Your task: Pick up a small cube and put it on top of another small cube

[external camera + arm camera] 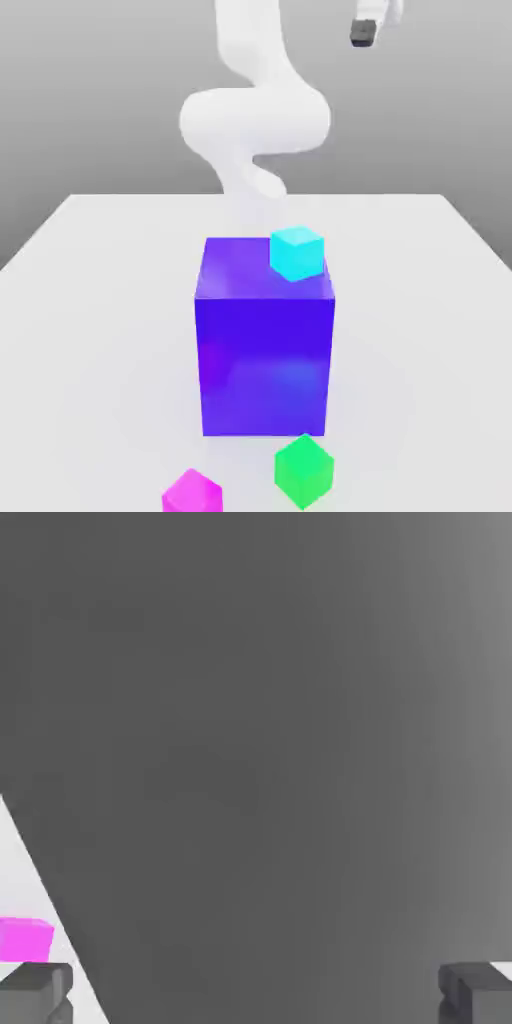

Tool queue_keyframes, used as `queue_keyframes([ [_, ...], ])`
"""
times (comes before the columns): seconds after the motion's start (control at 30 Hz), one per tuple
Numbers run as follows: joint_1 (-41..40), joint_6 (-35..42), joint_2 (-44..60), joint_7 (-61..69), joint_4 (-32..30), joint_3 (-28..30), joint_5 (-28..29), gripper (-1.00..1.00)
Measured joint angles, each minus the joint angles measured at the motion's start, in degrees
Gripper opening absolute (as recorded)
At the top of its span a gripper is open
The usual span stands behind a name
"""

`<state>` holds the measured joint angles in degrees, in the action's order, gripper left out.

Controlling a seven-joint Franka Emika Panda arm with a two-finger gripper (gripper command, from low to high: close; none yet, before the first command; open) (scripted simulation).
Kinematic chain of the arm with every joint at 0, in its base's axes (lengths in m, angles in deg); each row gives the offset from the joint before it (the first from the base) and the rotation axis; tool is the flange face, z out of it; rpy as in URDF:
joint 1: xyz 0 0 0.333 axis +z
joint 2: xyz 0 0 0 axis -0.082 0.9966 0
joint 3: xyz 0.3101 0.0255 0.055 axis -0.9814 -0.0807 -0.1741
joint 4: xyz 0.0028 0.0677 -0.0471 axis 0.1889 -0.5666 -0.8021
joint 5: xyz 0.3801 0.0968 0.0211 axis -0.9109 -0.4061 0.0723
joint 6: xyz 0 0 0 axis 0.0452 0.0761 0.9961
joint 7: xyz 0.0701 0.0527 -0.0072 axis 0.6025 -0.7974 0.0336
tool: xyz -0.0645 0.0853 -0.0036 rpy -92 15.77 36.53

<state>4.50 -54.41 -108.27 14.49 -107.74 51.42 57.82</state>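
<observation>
claw [256, 997]: spread as wide as it goes, nothing between the fingers, hanging high up above the far end of the tabletop [90, 260]
pink cube [192, 492]: sitting on the tabletop at the near edge, on the exterior view's left, just beside the green cube [303, 472] but not touching it as far as I can tell
big blue-purple block [266, 345]: middle of the tabletop, with the cyan cube [297, 252] perched on its far right corner
step right now: looks like the reach toward the pink cube, grasp not started
how I'd do it: come over the block, not around it, so the arm stays well off the cyan cube; get square above the pink one before dropping
finger line-up: straddle two flat faces, and keep the finger on the green cube's side from bumping it
grip: go low enough to catch the cube's middle, then squeeze
where it goes: either small cube works; green is nearer
</observation>
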Motion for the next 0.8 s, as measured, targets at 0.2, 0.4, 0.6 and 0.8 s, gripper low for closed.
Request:
queue_keyframes([
  [0.2, 1.06, -1.32, 5.7, 10.39, -0.27, 2.27, 1.65, 0.0],
  [0.4, 1.88, -3.4, 11.7, 21.85, -0.7, 5.34, 1.95, 0.0],
  [0.6, 2.02, -6.33, 17.95, 34.67, -1.31, 8.55, 0.52, 0.0],
  [0.8, 0.87, -9.95, 24.46, 49.03, -2.06, 11.26, -3.0, 0.0],
])
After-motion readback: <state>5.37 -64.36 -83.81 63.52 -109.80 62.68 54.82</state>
